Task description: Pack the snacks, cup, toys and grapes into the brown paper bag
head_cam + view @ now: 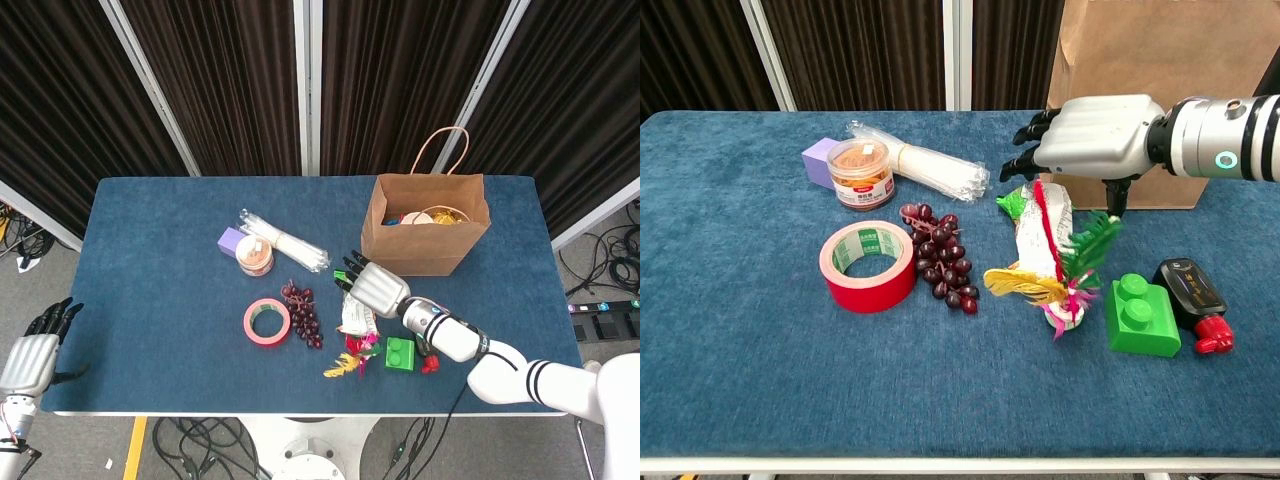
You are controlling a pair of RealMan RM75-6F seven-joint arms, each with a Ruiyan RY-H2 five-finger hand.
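The brown paper bag (425, 235) (1160, 60) stands open at the table's back right with items inside. My right hand (375, 285) (1090, 135) hovers low in front of it, palm down and fingers spread, holding nothing, just over the far end of a white snack packet (357, 315) (1040, 235). A feather toy (348, 362) (1055, 280) lies tipped across that packet. Dark grapes (303, 313) (943, 265) lie to its left. A snack jar (255, 257) (862, 172) stands further left. My left hand (32, 352) hangs open off the table's front left corner.
A green block (400, 353) (1140, 315) and a black and red toy (428, 360) (1192, 295) lie right of the packet. A red tape roll (267, 321) (868, 265), a purple block (232, 240) (818, 160) and a bagged bundle of straws (285, 245) (925, 165) sit mid-table.
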